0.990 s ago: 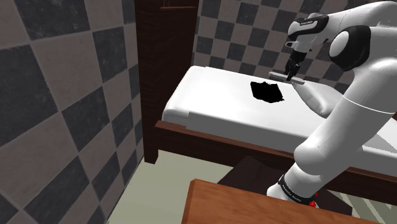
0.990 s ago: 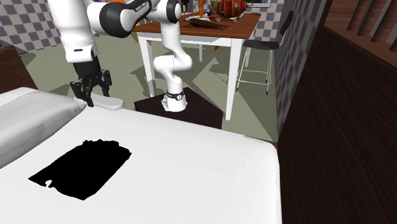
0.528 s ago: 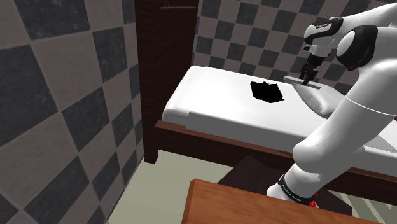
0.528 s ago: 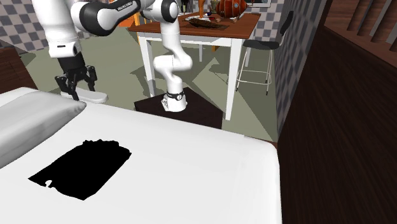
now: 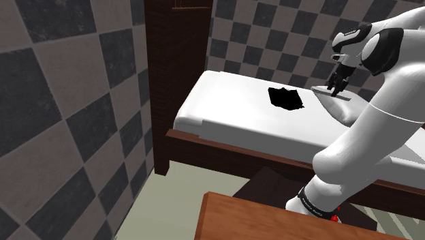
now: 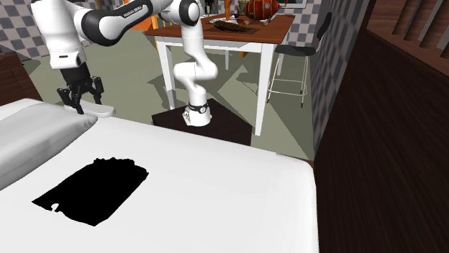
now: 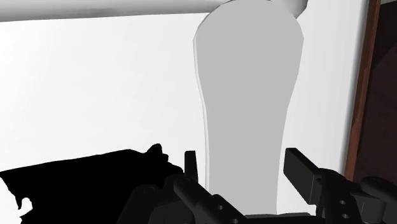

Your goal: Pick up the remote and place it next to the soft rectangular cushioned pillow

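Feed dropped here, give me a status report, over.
Fingers clasping grey remote. Remote at pillow corner, bed edge. Black patch on bed, well apart.

You've got a white arm point(image 6: 193, 43), rounded links, dark joints; white lettering on the dark forearm band point(image 6: 133, 9); black base collar point(image 5: 315, 203) with a red mark; all-black two-finger gripper point(image 6: 78, 104).

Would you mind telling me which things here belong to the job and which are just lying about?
Job:
grey remote, clasped in the jaws
pale pillow on the bed

Lying about:
black patch on the bed
brown-topped table
dark chair beside it
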Action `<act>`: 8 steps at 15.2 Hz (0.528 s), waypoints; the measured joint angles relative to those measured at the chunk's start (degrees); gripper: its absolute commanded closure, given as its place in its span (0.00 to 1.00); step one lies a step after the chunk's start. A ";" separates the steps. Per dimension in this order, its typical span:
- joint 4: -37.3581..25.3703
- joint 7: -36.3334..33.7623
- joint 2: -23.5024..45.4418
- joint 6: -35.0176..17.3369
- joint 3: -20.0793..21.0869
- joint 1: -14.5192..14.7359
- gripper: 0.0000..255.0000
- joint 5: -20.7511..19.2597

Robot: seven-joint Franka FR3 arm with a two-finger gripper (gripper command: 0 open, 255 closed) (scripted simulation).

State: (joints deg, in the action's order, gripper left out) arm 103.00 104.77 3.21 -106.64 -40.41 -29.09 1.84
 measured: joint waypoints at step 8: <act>5.43 0.46 0.99 -6.16 0.06 -0.06 1.00 0.76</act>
State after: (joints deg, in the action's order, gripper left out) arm 108.43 105.24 4.20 -112.80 -40.35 -29.15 2.60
